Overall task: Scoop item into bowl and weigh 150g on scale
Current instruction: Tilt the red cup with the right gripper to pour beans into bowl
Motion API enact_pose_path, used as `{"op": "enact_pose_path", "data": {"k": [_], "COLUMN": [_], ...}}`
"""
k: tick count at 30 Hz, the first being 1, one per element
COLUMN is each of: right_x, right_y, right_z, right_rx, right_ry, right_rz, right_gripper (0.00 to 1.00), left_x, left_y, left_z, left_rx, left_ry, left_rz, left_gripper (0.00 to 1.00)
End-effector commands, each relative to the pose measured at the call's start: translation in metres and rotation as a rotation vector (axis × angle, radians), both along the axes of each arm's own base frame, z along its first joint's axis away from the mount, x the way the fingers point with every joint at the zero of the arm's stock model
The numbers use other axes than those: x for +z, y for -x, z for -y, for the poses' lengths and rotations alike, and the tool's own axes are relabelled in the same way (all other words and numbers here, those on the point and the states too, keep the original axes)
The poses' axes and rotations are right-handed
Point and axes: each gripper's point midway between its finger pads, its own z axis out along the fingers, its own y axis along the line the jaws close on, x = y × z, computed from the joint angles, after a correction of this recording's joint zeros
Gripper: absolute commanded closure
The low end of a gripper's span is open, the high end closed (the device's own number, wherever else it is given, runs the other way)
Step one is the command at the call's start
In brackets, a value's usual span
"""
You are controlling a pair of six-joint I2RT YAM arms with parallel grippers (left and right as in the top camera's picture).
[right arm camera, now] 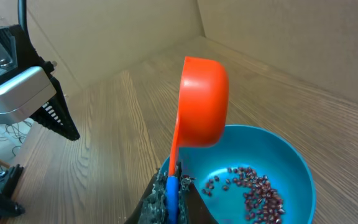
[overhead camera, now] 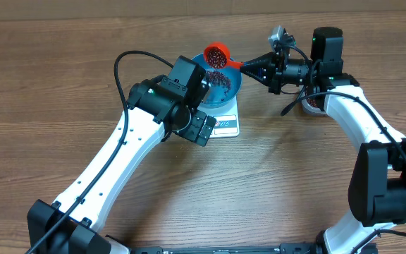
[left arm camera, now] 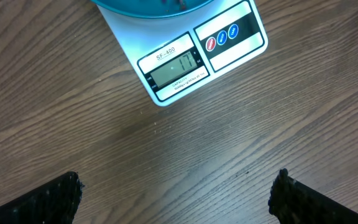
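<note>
Right gripper [overhead camera: 249, 67], clamped on the scoop [overhead camera: 216, 54], tilts it over the bowl [overhead camera: 237, 90] on the scale [overhead camera: 225, 127] to add beans [overhead camera: 221, 78]; left gripper [left arm camera: 179, 196] hovers, jaws apart.

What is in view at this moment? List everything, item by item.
beans: many, dark red-brown, mostly in the bowls, some in the scoop
bowls: two, one bright blue, on the scale, one white, under the right arm
scale: one, white, on the table
scoop: one, orange-red, above the blue bowl's rim
table: one, brown wood, under everything
left fingers: two, black, wide apart and empty, over bare table near the scale
right fingers: two, black, shut on the scoop's handle
</note>
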Motion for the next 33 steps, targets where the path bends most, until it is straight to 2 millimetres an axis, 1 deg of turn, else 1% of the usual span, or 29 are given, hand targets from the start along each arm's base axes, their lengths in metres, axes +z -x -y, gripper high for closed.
{"op": "enact_pose_path", "data": {"k": [1, 14, 26, 33], "right_x": [0.0022, 0.0016, 0.0002, 0.0002], "right_y": [-0.0026, -0.0023, -0.0014, -0.0015], "right_z": [-0.0009, -0.0008, -0.0008, -0.0008], "right_rx": [0.001, 0.007, 0.032, 0.038], "right_ry": [0.003, 0.01, 0.042, 0.05], "right_rz": [0.021, 0.041, 0.147, 0.178], "right_gripper": [0.96, 0.97, 0.96, 0.96], "left_x": [0.0065, 0.0065, 0.0065, 0.0065], "left_y": [-0.0004, -0.0004, -0.0004, -0.0004], "left_z": [0.0003, 0.0003, 0.0003, 0.0003], "left_rx": [-0.015, -0.015, -0.015, -0.016], "left_ry": [0.002, 0.002, 0.002, 0.002], "left_rz": [0.019, 0.019, 0.019, 0.019], "left_gripper": [0.0, 0.0, 0.0, 0.0]}}
